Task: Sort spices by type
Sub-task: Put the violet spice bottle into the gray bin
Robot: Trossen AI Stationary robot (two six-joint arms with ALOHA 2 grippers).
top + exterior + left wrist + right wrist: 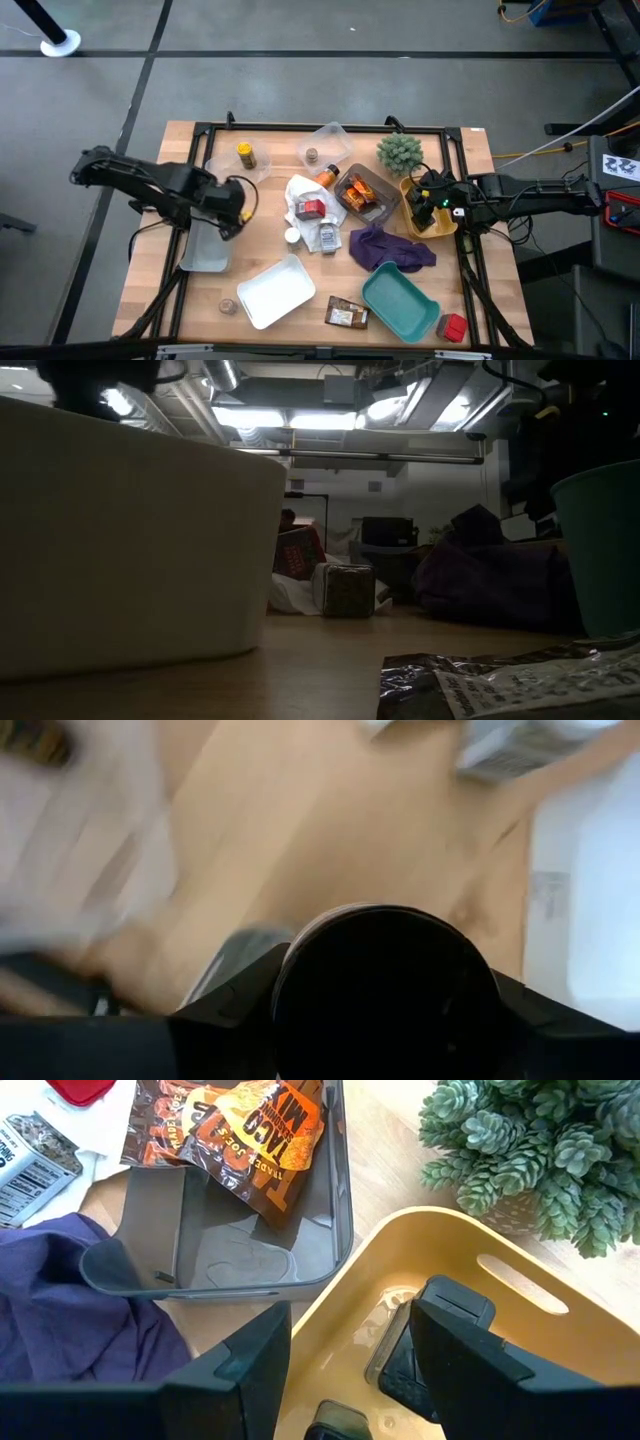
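Observation:
My left gripper (238,208) hangs over the table's left part, shut on a small jar (385,990) whose dark round end faces the wrist camera. My right gripper (350,1380) stands open over the yellow tray (470,1240) at the right, which holds dark-capped jars (405,1365). Other spices lie about: a yellow jar (245,155) in a clear tray, orange packets (358,195) in the grey tray (250,1250), a red box (310,208) on the white cloth, a brown packet (346,316) and a red box (452,327) near the front. My left gripper pinches the small jar between its two fingers (230,1015), one on either side of the jar's round body just below its dark end (385,950). The fingers point steeply down. The jar looks lifted clear, with bare table below it.
A green spiky plant (400,152) stands behind the yellow tray. A purple cloth (385,248) lies at the middle right. A white tray (277,290) and a teal tray (400,303) sit near the front, and a pale grey tray (205,250) lies under my left arm.

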